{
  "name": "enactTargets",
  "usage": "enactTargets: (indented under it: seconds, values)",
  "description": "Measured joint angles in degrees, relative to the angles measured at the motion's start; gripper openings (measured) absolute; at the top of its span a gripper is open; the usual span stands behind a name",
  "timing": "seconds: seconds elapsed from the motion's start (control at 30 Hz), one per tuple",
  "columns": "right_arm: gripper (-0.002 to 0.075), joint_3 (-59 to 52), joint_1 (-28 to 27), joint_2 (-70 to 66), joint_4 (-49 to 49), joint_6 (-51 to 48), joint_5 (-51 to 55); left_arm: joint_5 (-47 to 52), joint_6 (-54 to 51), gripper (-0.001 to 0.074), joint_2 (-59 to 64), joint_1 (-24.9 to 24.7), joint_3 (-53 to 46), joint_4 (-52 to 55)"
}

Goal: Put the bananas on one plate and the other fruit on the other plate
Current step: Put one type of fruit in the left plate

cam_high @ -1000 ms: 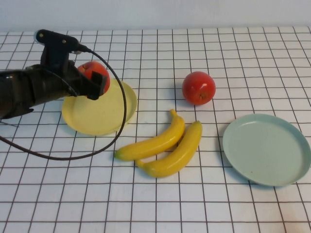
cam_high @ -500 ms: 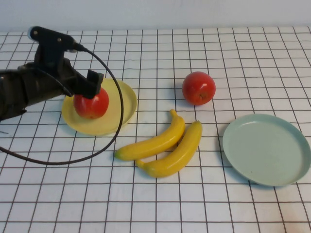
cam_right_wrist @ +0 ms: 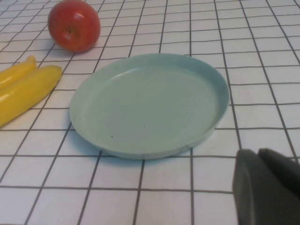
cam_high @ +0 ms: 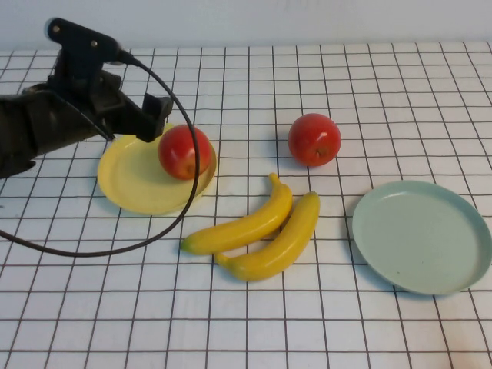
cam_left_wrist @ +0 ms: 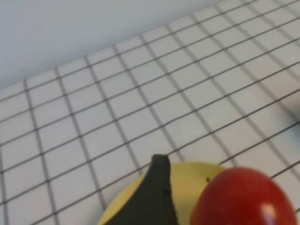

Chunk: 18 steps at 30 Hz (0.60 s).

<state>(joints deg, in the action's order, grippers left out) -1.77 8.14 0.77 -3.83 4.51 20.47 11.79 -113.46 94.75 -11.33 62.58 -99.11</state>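
Now apple point(cam_high: 184, 151) on yellow plate point(cam_high: 131, 184), just beside left claw point(cam_high: 150, 117), seemingly apart, right claw point(cam_right_wrist: 267, 187) unclear.

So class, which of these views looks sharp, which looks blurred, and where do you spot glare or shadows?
High view: sharp, highlights on both bananas, soft shadows under the fruit. Left wrist view: blurred, the apple and left pincer smeared over the yellow plate. Right wrist view: green plate clear, right pincer soft.

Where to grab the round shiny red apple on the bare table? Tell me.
Grip the red apple across its widest middle, from straight above: it is round, and nothing touches its sides. The left gripper hovers at the pale yellow plate; the right gripper waits by the mint-green plate.
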Motion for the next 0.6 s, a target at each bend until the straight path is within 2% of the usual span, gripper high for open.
enactTargets:
  seconds: [0.17, 0.43, 0.6]
  values:
    - [-0.0017, 0.0, 0.0, 0.0, 0.0, 0.0, 0.0, 8.66, 1.03, 0.0669, 0.93, -2.82, 4.38, 0.36]
    - [-0.0017, 0.0, 0.0, 0.0, 0.0, 0.0, 0.0, 6.62, -0.7, 0.0669, 10.8, -13.8, 13.57, 0.38]
    - [-0.0017, 0.0, 0.0, 0.0, 0.0, 0.0, 0.0, 6.43, -2.99, 0.0669, 18.83, -17.17, 20.95, 0.59]
